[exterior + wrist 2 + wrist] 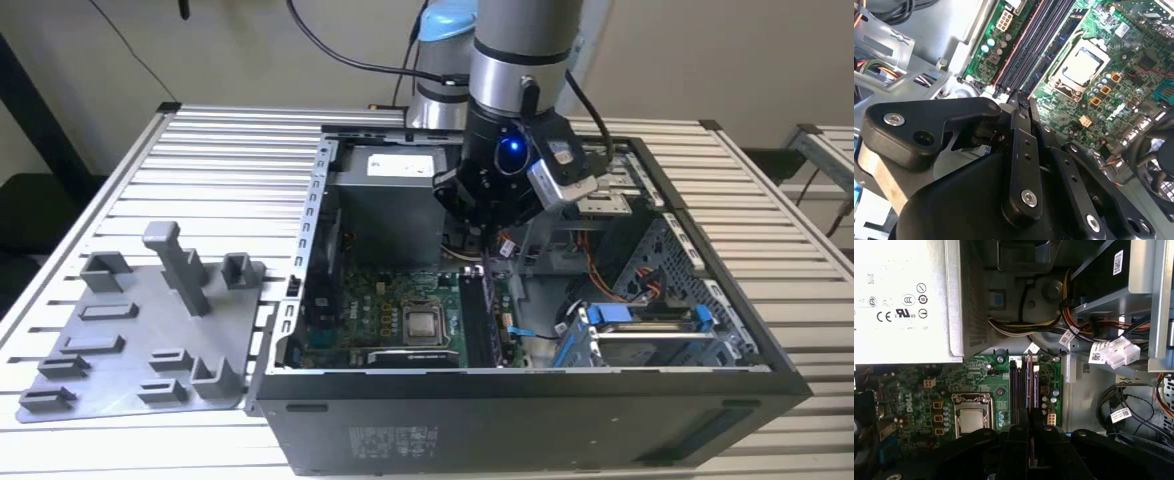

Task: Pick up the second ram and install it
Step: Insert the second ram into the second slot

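Even overhead light is washing the ribbed white metal table (200, 160), a blue indicator light (510, 148) is glowing on the wrist, and the black gripper linkage (1019, 165) is blurring up close.

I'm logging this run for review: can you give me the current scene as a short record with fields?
setting: open computer case lying on a slatted metal table
gripper: gripper lowered inside the case, above the memory slots
second ram: a thin stick stands on edge in the slots, running up between the fingers in the first wrist view; grip cannot be confirmed
motherboard: green motherboard with bare processor
fixture plate: grey fixture plate with blocks and posts, at the exterior view's left of the case
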Motion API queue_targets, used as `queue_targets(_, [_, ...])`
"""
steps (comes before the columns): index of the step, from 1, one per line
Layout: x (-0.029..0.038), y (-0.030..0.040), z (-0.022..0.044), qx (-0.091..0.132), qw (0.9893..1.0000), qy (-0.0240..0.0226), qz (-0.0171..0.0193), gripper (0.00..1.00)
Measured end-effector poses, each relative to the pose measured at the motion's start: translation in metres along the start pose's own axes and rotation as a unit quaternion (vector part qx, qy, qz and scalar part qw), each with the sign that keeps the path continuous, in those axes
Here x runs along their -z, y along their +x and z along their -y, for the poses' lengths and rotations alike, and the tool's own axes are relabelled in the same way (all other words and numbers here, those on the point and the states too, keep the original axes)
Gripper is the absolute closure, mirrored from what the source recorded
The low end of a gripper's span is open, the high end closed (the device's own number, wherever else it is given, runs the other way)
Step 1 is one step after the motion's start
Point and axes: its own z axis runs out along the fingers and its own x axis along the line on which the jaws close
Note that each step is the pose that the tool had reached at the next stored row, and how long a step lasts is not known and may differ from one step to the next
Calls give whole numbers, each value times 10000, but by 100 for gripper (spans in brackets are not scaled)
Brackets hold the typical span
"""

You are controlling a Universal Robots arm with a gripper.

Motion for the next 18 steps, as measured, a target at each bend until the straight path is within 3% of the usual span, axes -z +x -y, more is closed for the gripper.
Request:
queue_targets(6, [-30, 0, 34, -1, 10000, -1, 1, 86])
queue_targets(11, [-115, 7, 69, 0, 10000, -2, 1, 86])
queue_targets(18, [-183, 7, 127, 23, 10000, 16, -49, 86])
